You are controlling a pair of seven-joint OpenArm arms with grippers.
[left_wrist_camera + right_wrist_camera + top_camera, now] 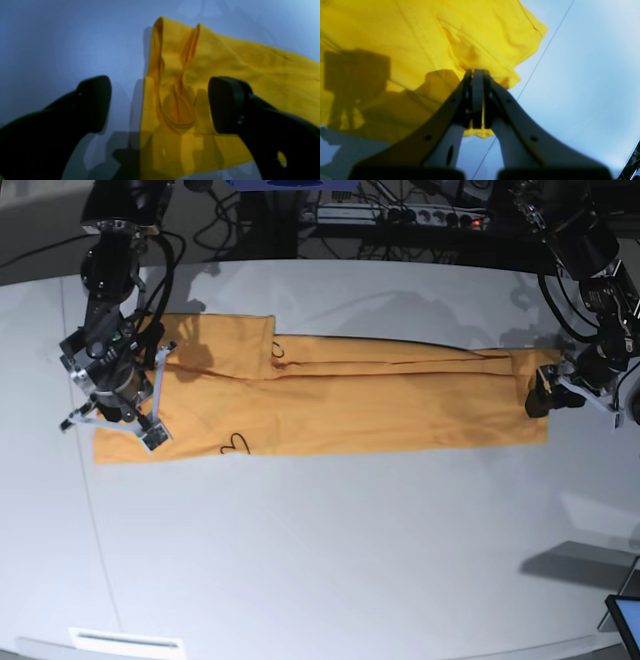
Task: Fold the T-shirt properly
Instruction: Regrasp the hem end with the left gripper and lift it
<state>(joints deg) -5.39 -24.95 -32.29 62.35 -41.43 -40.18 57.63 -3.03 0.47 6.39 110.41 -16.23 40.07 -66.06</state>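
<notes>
- Right claw (477,75) of mine is pressed together on nothing, above the T-shirt (380,395), at the collar end on the base view's left; a scrap of yellow shows between the fingers.
- Left claw (160,105) stands spread wide over the hem end, gripping nothing, with the folded edge lying between its fingers (225,105).
- T-shirt lies as a long narrow band across the white table (330,560), sleeves already turned in.
- If a pinch is shallow and I lift fast, I judge the cloth could slide out and the band collapse.
- If my left claw closes on the top layer only, the lower layer would stay behind and the fold would skew.
- A dark heart outline is printed on the cloth.
</notes>
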